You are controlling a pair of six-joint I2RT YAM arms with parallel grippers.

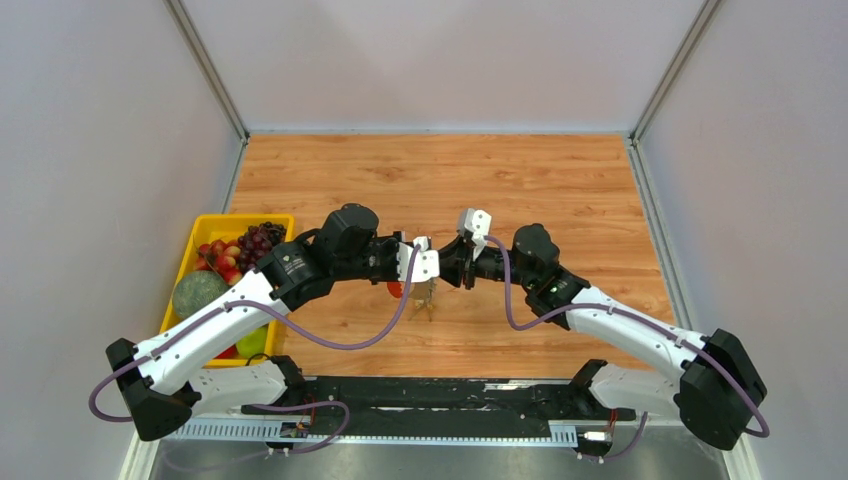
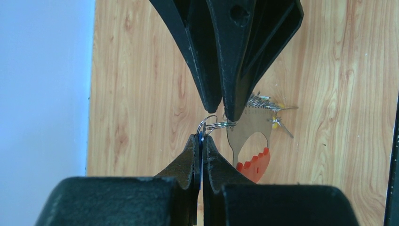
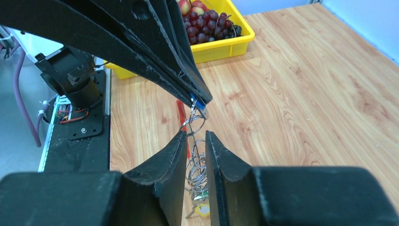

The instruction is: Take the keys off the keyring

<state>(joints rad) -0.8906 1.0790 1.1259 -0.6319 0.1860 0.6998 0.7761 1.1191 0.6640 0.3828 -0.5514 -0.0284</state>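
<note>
Plainly, the left hand is clamped tight, its two fingers pressed together on the blue-headed key, of which only a sliver of blue shows at the tips. From that key a small wire loop of the keyring runs straight across to the right hand, whose fingers stand narrow with a slim slit between them. Coils of ring sit in or just behind that slit. I cannot tell whether they are pinched or merely framed by the fingers.

The two hands meet tip to tip, well above the worktop, so the whole bunch hangs in the air between them. Below the loop dangle a flat silver plate and the red clip. The other keys, yellow heads among them, cluster just beside the plate.

Off to the left arm's side, a yellow tray of grapes and other fruit sits well apart from the work.

The weak point is the grip on the blue head: it is tiny, smooth plastic held only at the fingertips. If the hands pull apart before the key has been worked round the ring's coil, I expect it to slip free or twist out of line. If the right hand has no real hold, the bunch would swing on the left hand alone. With the tips this close, a small misjudged move could also knock finger against finger.
</note>
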